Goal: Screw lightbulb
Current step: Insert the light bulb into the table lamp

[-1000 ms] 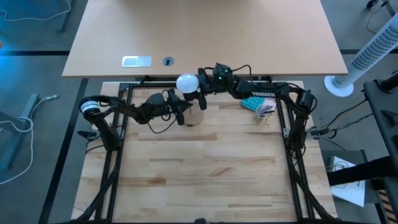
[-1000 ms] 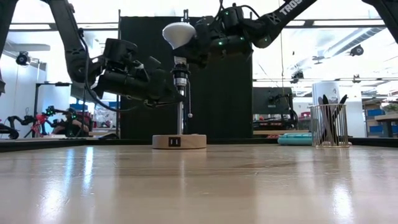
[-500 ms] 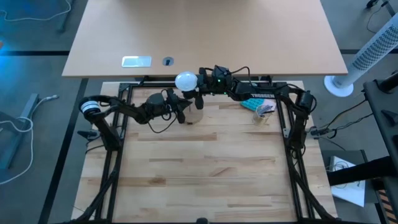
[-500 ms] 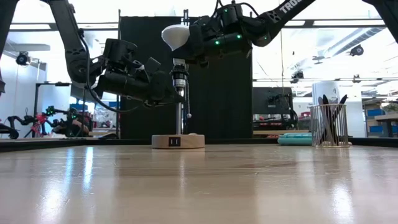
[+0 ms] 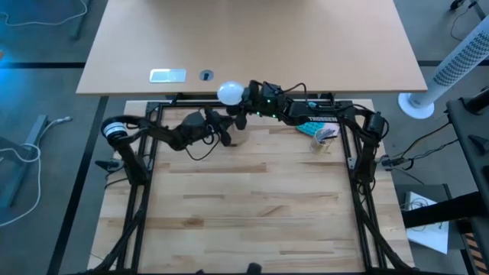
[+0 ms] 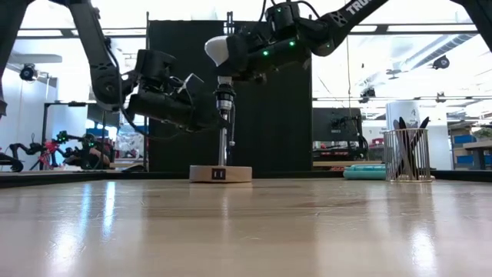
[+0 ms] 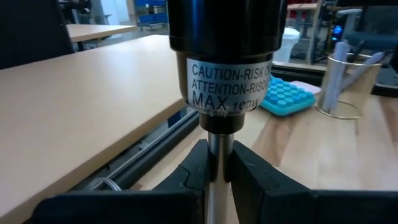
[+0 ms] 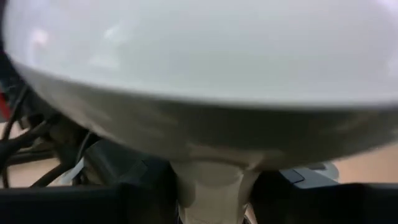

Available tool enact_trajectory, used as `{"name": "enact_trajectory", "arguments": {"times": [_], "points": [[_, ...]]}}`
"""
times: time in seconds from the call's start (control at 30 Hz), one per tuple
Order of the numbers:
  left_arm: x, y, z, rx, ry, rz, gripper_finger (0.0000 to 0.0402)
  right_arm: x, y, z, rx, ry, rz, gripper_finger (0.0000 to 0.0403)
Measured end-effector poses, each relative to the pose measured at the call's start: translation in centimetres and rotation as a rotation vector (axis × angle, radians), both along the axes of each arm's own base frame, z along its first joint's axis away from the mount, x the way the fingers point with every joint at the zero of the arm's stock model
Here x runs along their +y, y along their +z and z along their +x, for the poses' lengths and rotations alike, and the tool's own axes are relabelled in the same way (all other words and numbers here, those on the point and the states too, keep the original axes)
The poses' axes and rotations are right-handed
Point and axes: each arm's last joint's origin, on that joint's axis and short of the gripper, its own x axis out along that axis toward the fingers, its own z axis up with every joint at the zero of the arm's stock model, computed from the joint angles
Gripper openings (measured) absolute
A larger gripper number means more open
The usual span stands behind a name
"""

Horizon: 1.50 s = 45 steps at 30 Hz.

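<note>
Your right gripper (image 6: 231, 55) pinches the bulb (image 6: 217, 49) by its neck, above the socket (image 6: 224, 98). Your left gripper (image 7: 216, 163) is clamped tight on the stem (image 7: 217, 169) (just under the socket).

White lightbulb (image 5: 230, 93), black socket (image 7: 225, 37) with white label, pale wooden base (image 6: 220, 174), turquoise tray (image 7: 287, 96)

White lightbulb (image 6: 218, 49) tilted, seemingly above socket

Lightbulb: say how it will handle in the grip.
The lightbulb is probably light and fragile: a thin white globe. Its smooth round shape could slip or roll if dropped, so the right end effector grips the narrow neck.
</note>
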Motion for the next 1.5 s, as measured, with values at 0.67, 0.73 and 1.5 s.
{"name": "enact_trajectory", "arguments": {"times": [0.67, 0.73, 1.5], "points": [[0.2, -0.2, -1.2, -0.041, -0.132, -0.037, 0.0142, -0.1, -0.2, -0.1, 0.018, -0.115, 0.021, 0.0144], [0.4, -0.3, -1.9, -0.031, -0.138, -0.043, 0.0165, -0.1, -0.2, -0.1, 0.020, -0.111, 0.022, 0.0140], [6.7, 3.9, -1.2, 0.029, -0.536, 0.048, 0.0271, 0.1, -0.3, 0.0, 0.030, -0.013, 0.028, 0.0145]]}}
